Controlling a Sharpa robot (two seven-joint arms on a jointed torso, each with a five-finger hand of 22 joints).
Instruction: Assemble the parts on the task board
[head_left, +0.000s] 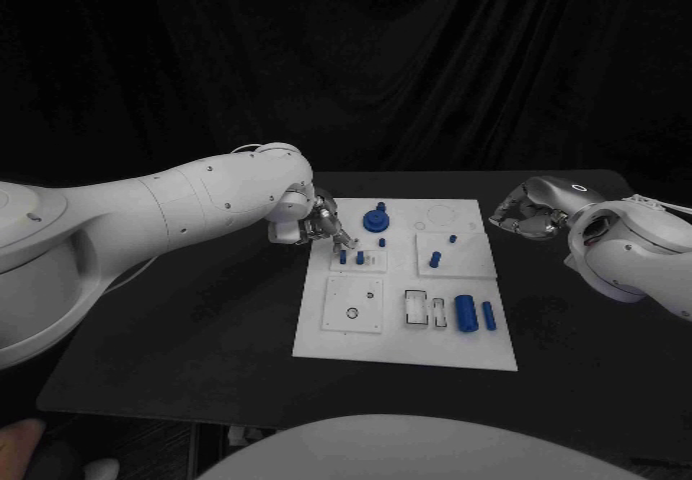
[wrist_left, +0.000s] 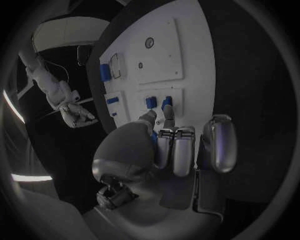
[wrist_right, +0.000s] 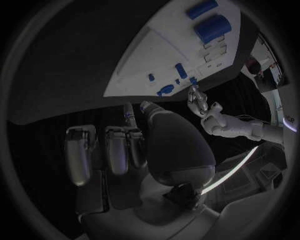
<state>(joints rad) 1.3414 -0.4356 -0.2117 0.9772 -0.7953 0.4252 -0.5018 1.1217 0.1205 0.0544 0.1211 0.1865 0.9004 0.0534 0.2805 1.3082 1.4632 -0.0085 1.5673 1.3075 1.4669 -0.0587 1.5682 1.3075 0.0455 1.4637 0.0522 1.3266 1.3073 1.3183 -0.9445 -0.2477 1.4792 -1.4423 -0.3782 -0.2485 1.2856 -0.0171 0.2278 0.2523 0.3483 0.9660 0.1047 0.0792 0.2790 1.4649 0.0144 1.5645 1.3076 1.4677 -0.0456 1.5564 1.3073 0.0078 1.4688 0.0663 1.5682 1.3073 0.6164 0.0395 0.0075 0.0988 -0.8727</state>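
The white task board (head_left: 408, 345) lies mid-counter, blue parts (head_left: 464, 312) on it (no writing legible). At its left edge the left hand (head_left: 307, 221) reaches over two small blue pegs (wrist_left: 154, 136); beyond its right edge the right hand (head_left: 525, 217) hovers, fingers curled on nothing.

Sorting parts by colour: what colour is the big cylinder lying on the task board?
Blue; the cylinder shows best in the head view.

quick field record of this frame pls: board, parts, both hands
board: white task board in the middle of the black table
parts: blue pieces, incl. a large cylinder and a slimmer one near the board's right edge, and a round knobbed piece at its far end
left hand: left hand at the board's far left edge, fingertips over two small pegs; grasp unclear
right hand: right hand off the board's right side, holding nothing, fingers curled
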